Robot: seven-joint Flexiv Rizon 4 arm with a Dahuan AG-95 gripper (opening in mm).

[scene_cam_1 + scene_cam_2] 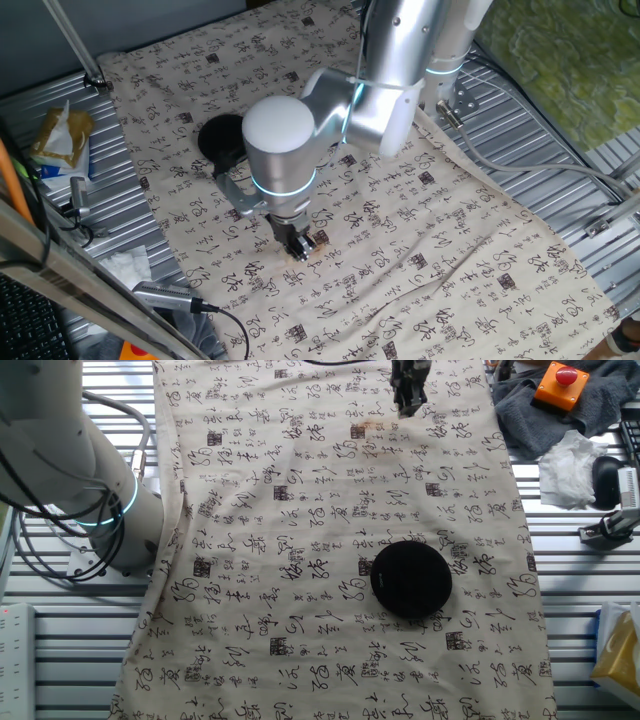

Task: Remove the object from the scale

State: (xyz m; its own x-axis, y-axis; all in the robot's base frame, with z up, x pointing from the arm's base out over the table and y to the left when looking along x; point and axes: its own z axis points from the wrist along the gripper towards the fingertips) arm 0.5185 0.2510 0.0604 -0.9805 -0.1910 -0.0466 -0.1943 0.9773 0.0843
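Note:
The scale (411, 577) is a flat round black disc on the printed cloth, and its top is bare. In one fixed view the scale (220, 135) is partly hidden behind the arm. My gripper (298, 246) is down at the cloth, well away from the scale and toward the near edge. In the other fixed view my gripper (409, 402) is at the far edge of the cloth. Its fingers stand close together. The tan cube does not show clearly; it may be hidden between the fingers. A flat brownish stain (366, 428) lies beside the fingertips (319, 240).
The cloth (300, 510) covers a ribbed metal table. A grey rag with an orange box and red button (558, 385), white tissue (565, 470) and a black device (607, 478) lie at the right. Cables (190, 300) and a yellow packet (62, 140) lie at the left.

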